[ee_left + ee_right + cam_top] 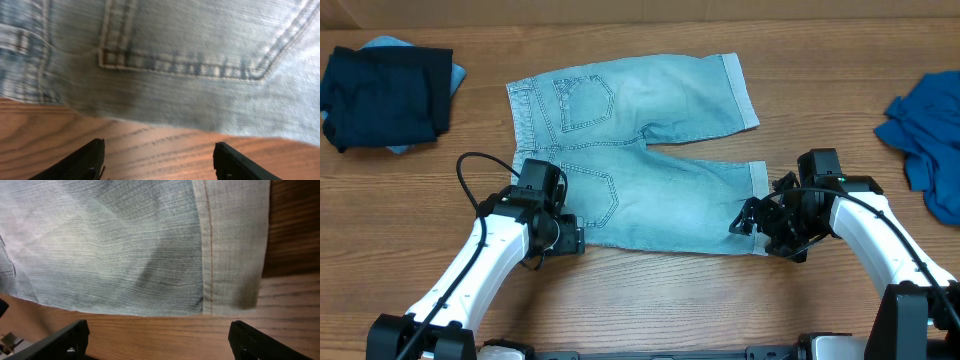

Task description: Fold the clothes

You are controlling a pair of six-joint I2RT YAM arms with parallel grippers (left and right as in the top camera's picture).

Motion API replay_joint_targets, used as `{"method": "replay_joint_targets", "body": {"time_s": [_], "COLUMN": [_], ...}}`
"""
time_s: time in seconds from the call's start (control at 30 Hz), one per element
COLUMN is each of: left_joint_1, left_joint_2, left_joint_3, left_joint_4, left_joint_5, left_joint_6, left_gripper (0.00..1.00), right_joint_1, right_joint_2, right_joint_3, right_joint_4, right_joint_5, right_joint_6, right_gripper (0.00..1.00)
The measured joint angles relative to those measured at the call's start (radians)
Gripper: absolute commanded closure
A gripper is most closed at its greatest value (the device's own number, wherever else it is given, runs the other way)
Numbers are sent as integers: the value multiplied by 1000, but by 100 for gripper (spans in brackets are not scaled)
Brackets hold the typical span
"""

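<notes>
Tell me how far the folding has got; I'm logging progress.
Done: the pale blue denim shorts lie spread flat, unfolded; the dark navy garment looks roughly folded. In hand: the left gripper and right gripper, both open, sit at the shorts' near edge. Remaining: folding the shorts and the crumpled royal-blue garment.

Denim shorts (640, 150) are spread flat across the mid-surface (650, 290); a strip of bare wood is left along their near edge. There the left claw (160, 162) and right claw (160, 340) are seen with fingers spread, nothing lying between them. Bare lanes are left on either side, up to the dark navy garment (385, 95) and the royal-blue garment (930, 135).
</notes>
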Motion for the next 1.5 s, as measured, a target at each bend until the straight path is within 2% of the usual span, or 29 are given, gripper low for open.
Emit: {"method": "replay_joint_targets", "body": {"time_s": [0.17, 0.3, 0.4, 0.6, 0.97, 1.2, 1.37, 1.47, 1.5], "left_joint_1": [45, 148, 261, 389, 396, 396, 396, 396, 396], "left_joint_2": [2, 2, 2, 2, 8, 98, 148, 150, 151], "left_joint_3": [0, 0, 0, 0, -1, -1, -2, -2, -3], "left_joint_4": [30, 58, 58, 28, 82, 118, 174, 212, 218], "left_joint_5": [-25, 24, 83, 140, 166, 166, 166, 166, 166], "left_joint_6": [-99, -152, -157, -122, -120, -147, -165, -183, -187], "left_gripper": [25, 25, 24, 21, 21, 24, 30, 45, 53], "right_joint_1": [0, 0, 0, 0, 0, 0, 0, 0, 0], "right_joint_2": [0, 0, 0, 0, 0, 0, 0, 0, 0], "right_joint_3": [0, 0, 0, 0, 0, 0, 0, 0, 0], "right_joint_4": [2, -3, -8, -8, -2, 2, 3, 3, 3], "right_joint_5": [-8, -11, -18, -26, -34, -34, -34, -34, -34], "right_joint_6": [-4, -5, -5, -5, -8, -8, -8, -8, -8], "right_gripper": [7, 7, 6, 7, 7, 7, 7, 7, 7]}}
